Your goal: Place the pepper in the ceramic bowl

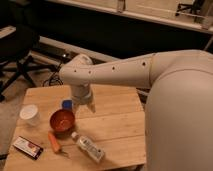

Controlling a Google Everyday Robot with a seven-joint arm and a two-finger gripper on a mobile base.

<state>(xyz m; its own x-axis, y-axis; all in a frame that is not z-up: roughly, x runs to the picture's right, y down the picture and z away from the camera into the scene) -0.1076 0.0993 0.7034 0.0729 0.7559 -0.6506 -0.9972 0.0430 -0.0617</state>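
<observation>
Packet (27, 147), dark, print unreadable, lies at the table's (120, 125) front left, white cup (29, 114) behind it. The pepper (54, 141) lies just before the ceramic bowl (62, 120). A blue object (66, 104) is half hidden by the gripper (83, 105), which hangs behind the bowl, part open. A clear bottle (89, 146) lies rightward; the arm (175, 95) covers the table's right edge.

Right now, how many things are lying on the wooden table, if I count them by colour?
Red-orange: 2, the ceramic bowl and the pepper
White: 1, the cup
Clear: 1, the plastic bottle
Blue: 1, a small object half hidden behind the bowl
Dark: 1, a flat packet
Total: 6
Not counted: the gripper, hanging over the table just behind the bowl.
</observation>
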